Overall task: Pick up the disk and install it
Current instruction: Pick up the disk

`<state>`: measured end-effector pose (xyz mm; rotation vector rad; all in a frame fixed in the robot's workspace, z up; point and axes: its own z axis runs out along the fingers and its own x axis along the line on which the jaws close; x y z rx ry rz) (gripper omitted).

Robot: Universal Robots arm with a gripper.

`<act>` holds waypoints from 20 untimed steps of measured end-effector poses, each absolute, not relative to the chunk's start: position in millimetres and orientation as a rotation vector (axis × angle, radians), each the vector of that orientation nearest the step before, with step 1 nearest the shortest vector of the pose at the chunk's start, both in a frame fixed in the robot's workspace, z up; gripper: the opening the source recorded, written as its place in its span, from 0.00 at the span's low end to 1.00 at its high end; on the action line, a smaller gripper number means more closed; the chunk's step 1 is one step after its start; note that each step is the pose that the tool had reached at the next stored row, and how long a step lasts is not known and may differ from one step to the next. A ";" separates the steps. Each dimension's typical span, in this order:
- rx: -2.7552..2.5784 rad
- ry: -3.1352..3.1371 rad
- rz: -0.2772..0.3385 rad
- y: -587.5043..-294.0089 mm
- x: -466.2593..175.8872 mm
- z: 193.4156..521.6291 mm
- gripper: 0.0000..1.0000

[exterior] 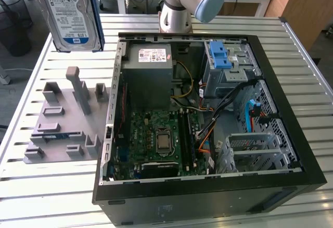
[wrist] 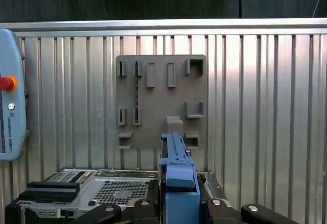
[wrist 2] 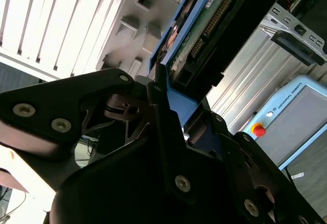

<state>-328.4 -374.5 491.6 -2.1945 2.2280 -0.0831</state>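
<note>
Where the disk is clamped by its edges in the closed gripper, its long axis appears upright. The computer case is seen to the exterior view's right.

My arm is a silver-grey tube with a rounded pale blue cap on its joint. In the second wrist view I see my gripper, matt black, built of angular plates and dotted with silver screws.
</note>
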 end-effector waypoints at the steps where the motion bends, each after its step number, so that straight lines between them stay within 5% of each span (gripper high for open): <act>1: -2.195 2.228 -0.083 -374.5 -327.6 491.6 0.36; 20: -2.195 2.228 -0.083 -375.1 -314.4 491.5 0.36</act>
